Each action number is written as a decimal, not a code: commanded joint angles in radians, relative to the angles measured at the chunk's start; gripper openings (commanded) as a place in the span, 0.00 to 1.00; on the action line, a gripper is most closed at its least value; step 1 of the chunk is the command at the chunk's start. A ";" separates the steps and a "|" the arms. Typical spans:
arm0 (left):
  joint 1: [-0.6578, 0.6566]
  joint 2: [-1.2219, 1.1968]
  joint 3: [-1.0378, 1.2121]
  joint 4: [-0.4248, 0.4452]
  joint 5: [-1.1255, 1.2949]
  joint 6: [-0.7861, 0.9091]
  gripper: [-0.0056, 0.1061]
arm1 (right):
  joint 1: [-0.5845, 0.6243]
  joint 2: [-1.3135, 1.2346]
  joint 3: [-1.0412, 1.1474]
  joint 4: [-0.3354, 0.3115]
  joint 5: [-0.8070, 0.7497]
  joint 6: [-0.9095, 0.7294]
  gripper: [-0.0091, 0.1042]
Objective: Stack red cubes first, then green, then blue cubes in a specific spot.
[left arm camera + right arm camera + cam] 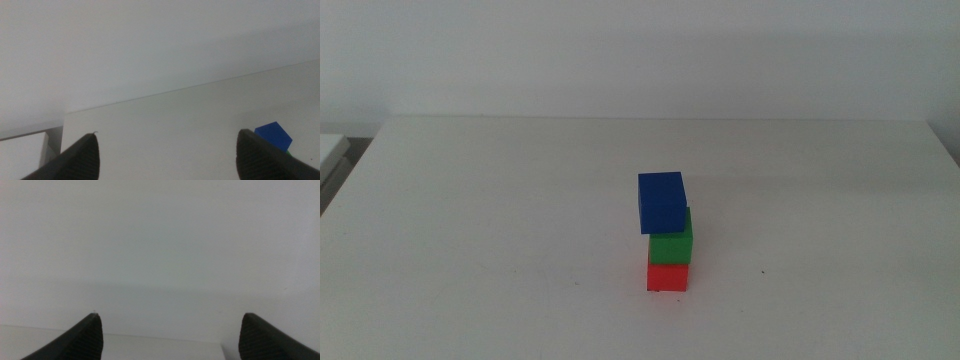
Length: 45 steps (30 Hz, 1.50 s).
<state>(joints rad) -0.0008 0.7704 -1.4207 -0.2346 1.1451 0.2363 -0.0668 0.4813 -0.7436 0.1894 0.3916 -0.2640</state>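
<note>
Middle view: I see red cube (pixel 668 276), green cube (pixel 671 244), blue cube (pixel 662 202) stacked mid-table (pixel 470 220), blue overhanging and skewed, likely to topple if nudged. Left gripper (pixel 167 152) and right gripper (pixel 170 332) both wide, holding nothing.

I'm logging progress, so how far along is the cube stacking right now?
It looks finished. The red cube sits on the table, the green cube on it, and the blue cube on top, sitting slightly off-centre toward the left. Nothing is in hand: the left claw and right claw are both open, empty and out of the middle view. No stacking steps appear left.
</note>
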 commanded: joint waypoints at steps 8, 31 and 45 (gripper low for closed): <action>-0.001 -0.002 0.002 -0.001 -0.015 0.000 0.89 | -0.012 -0.005 0.007 -0.106 -0.025 0.101 0.90; 0.001 -0.010 0.026 -0.042 -0.026 0.000 0.89 | 0.068 -0.005 0.007 -0.175 -0.047 0.279 0.90; 0.001 -0.361 0.780 0.066 -0.798 0.000 0.89 | 0.067 -0.254 0.370 -0.189 -0.055 0.302 0.90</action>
<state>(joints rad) 0.0000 0.4603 -0.7259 -0.1852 0.4291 0.2363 0.0000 0.2712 -0.4410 0.0131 0.3377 0.0399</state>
